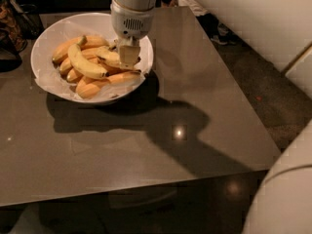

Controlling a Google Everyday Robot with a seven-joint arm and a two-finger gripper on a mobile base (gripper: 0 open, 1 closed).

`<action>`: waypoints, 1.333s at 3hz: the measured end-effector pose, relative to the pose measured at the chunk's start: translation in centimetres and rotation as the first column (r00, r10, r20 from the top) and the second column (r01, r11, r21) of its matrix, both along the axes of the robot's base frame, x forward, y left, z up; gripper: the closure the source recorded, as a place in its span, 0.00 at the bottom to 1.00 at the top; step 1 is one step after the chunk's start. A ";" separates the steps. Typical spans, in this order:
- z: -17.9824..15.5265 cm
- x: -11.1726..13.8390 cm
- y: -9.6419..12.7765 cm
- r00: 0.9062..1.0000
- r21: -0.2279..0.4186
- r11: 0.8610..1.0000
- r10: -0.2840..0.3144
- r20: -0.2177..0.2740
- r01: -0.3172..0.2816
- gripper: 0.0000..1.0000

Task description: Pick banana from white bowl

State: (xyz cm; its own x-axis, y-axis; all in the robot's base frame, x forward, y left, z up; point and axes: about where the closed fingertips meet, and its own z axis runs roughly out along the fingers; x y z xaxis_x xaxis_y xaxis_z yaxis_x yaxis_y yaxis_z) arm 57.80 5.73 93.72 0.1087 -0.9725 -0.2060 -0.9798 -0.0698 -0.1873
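The white bowl (48,43) stands at the far left of the table and holds several bananas. The banana (108,56), yellow with dark blotches, lies on top of the pile at the bowl's right side. My gripper (127,57) comes straight down from above and sits right on this banana's right half, hiding part of it. A smoother yellow banana (84,65) lies just to the left. Smaller orange bananas (105,82) lie along the bowl's near side.
The bowl rests on a glossy brown table (146,145) whose right edge (243,96) drops to a dark floor. Dark objects (12,28) stand at the far left edge. My white arm (273,18) fills the upper right, and my body (287,199) the lower right corner.
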 end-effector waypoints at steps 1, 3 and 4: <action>1.7 0.1 -0.8 0.999 0.028 1.000 0.010 0.043 -0.011 1.00; 3.0 -0.1 -1.6 0.994 0.073 0.996 0.036 0.107 -0.044 1.00; 5.2 -0.7 -0.6 0.983 0.065 0.995 0.059 0.173 -0.071 1.00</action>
